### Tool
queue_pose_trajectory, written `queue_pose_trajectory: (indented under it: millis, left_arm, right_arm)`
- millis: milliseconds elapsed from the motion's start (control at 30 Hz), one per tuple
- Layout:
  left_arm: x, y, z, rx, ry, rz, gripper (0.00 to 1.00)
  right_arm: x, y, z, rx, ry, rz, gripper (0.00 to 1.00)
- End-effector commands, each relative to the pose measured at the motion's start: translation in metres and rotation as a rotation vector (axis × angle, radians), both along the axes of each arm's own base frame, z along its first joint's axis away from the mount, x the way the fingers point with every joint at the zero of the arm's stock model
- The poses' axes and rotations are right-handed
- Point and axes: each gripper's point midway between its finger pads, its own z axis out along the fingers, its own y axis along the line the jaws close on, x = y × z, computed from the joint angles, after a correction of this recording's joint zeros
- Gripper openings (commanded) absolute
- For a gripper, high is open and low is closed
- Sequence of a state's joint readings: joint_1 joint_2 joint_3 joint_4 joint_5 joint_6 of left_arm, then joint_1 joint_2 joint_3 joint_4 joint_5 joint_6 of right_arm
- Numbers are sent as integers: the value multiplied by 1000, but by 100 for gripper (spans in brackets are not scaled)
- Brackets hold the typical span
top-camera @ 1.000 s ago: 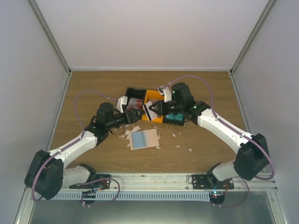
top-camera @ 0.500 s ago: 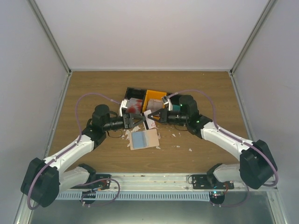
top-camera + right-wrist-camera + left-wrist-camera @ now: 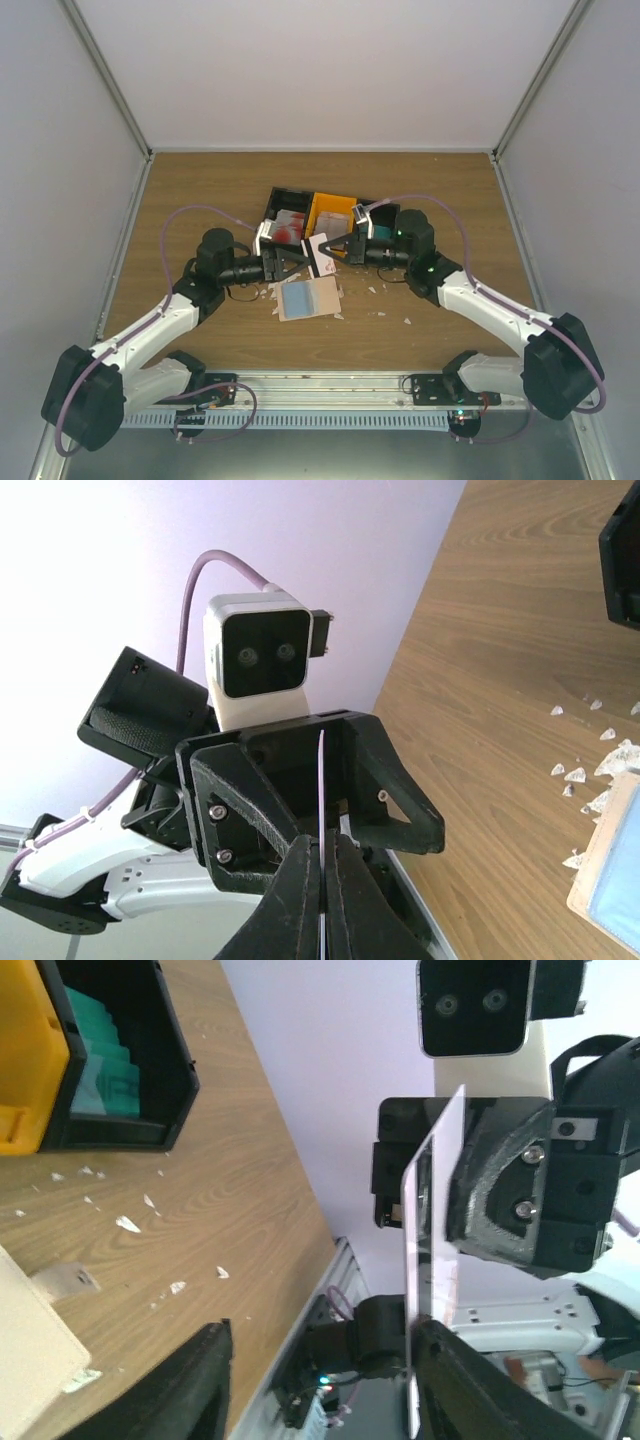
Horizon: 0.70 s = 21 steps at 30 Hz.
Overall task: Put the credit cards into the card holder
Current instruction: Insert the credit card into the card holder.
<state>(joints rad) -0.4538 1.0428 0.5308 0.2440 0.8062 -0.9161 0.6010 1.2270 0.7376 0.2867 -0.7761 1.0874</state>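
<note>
1. My right claw (image 3: 322, 880) is pinched shut on one pale credit card (image 3: 428, 1250). It holds the card on edge in the air above the tabletop (image 3: 200, 190).
2. My left claw (image 3: 322, 1345) faces it with jaws apart, one finger on each side of the card's free end. In the left wrist view the card sits right up against one left finger, well away from the other.
3. I judge this to be a hand-over. The left should close squarely on the card's flat faces, well clear of the right fingertips.
4. The right should let go only once the left grip is firm. Thin, slick plastic can swivel or drop if it is nipped by a corner.
5. The card holder (image 3: 318, 297) lies open and flat on the tabletop just on the near side of both claws, with white scraps (image 3: 127, 1223) scattered around it. The left grip should leave one edge of the card free to lead into a pocket.
6. More teal cards (image 3: 100, 1070) sit in the black bin (image 3: 178, 1090).
</note>
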Motion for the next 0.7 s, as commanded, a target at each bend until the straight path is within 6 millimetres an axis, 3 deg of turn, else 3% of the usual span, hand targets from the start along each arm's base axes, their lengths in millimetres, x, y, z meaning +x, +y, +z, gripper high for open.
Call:
queue_pose_trajectory:
  millis: [0, 467, 667]
  left_arm:
    - [-6, -4, 5, -40, -25, -49, 49]
    - [-11, -16, 8, -105, -11, -176, 1]
    - [-6, -12, 0, -87, 0, -162, 0]
  right_arm:
    - [-7, -1, 2, 26, -7, 24, 1]
    - [-8, 10, -17, 31, 15, 90, 4]
    - [-4, 5, -31, -34, -1, 52, 15]
